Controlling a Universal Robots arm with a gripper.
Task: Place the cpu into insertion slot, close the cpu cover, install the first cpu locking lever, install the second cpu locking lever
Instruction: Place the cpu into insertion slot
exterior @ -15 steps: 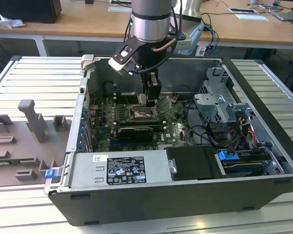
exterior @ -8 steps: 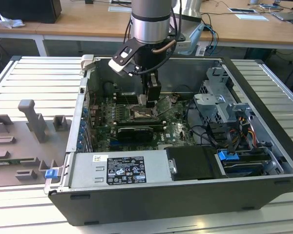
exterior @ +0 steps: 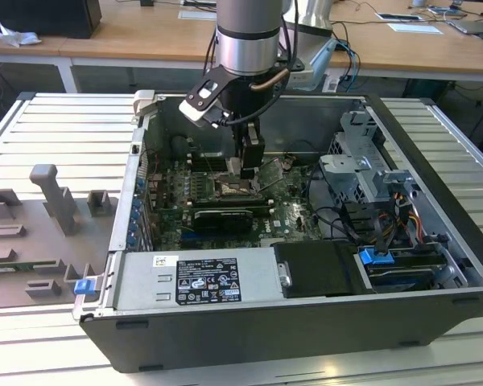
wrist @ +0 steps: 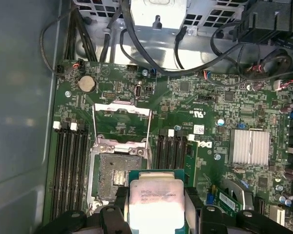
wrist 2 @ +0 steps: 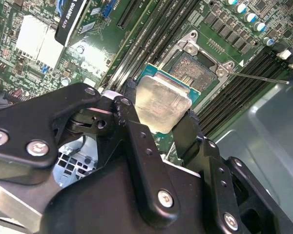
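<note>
Inside the open dark-grey computer case (exterior: 225, 342), the black two-fingered gripper (wrist 2: 158, 116) is pinching the flat silvery-beige square cpu (wrist 2: 162, 100) by two opposite edges, holding it just to one side of the silver-rimmed, dark-centred insertion slot (wrist 2: 198, 73).

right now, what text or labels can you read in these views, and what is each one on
white sticker on the grey metal power supply box: print too small to read
pale silvery square cpu gripped in the black tool: faint etched lines, blurred
green circuit board: tiny white markings and a logo, not legible enough to quote
black card: slanted white lettering, partly cut off
</note>
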